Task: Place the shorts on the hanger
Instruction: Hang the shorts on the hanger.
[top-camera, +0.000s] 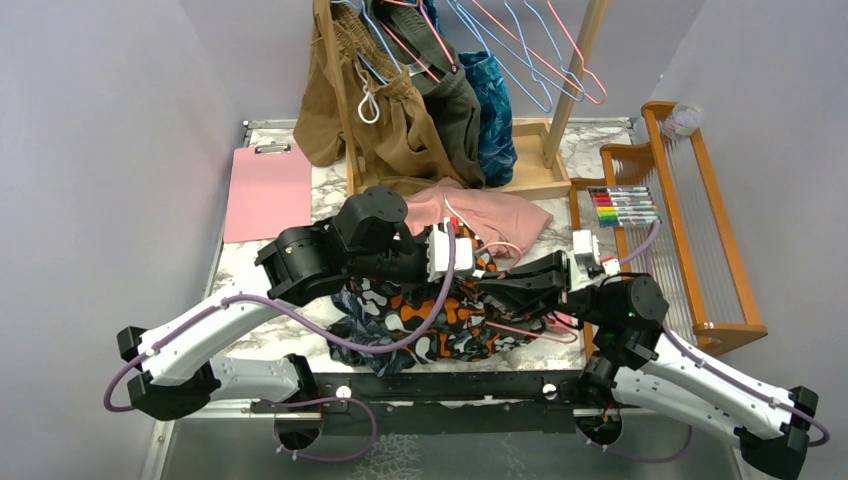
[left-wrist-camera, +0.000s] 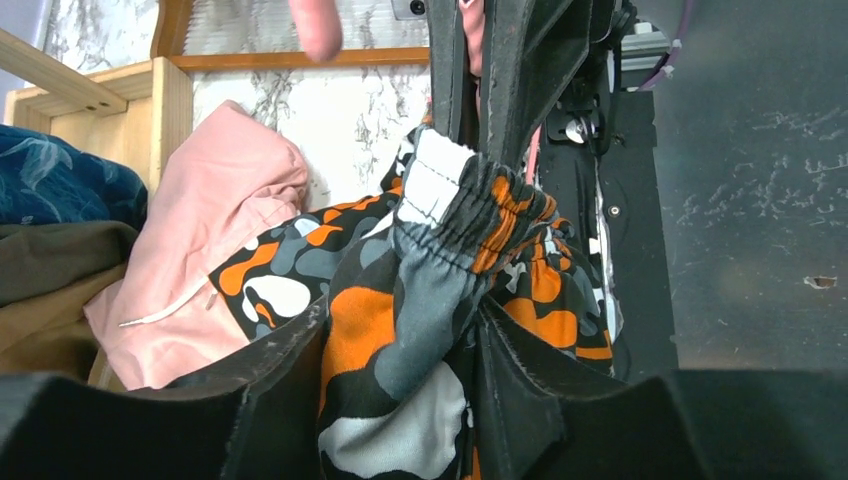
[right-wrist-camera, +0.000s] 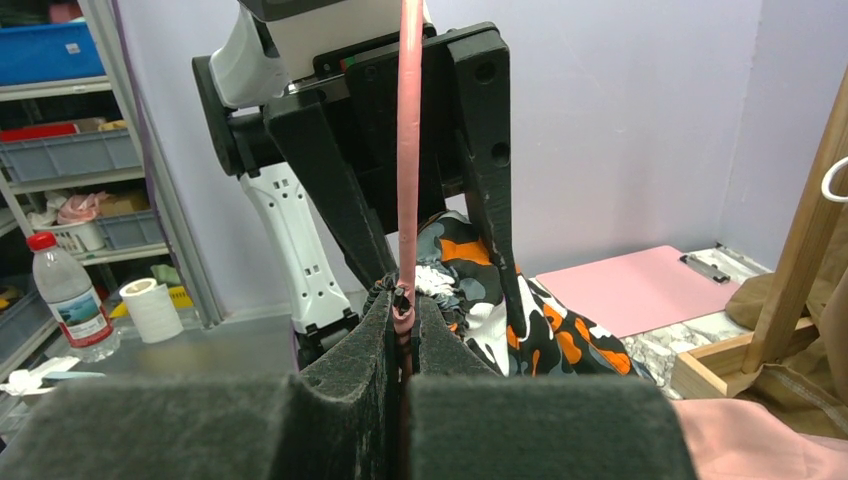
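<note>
The camouflage shorts (top-camera: 410, 315) lie bunched at the near middle of the table. My left gripper (top-camera: 478, 274) is part open around their gathered waistband and lifts it; in the left wrist view the fabric (left-wrist-camera: 440, 215) fills the gap at the gripper (left-wrist-camera: 400, 325). My right gripper (top-camera: 492, 290) faces it, tip to tip. In the right wrist view it (right-wrist-camera: 403, 305) is shut on the pink wire hanger (right-wrist-camera: 405, 150), which stands upright against the left gripper's fingers (right-wrist-camera: 485, 150), with the shorts (right-wrist-camera: 500, 290) just behind. Part of the hanger (top-camera: 530, 330) shows beneath the right gripper.
Dusty-pink shorts (top-camera: 490, 215) lie behind the grippers. A wooden rack (top-camera: 530, 165) at the back holds brown and dark clothes and light-blue and pink hangers. A pink clipboard (top-camera: 268, 190) lies far left. Markers (top-camera: 625, 205) and a wooden frame (top-camera: 700, 230) are at the right.
</note>
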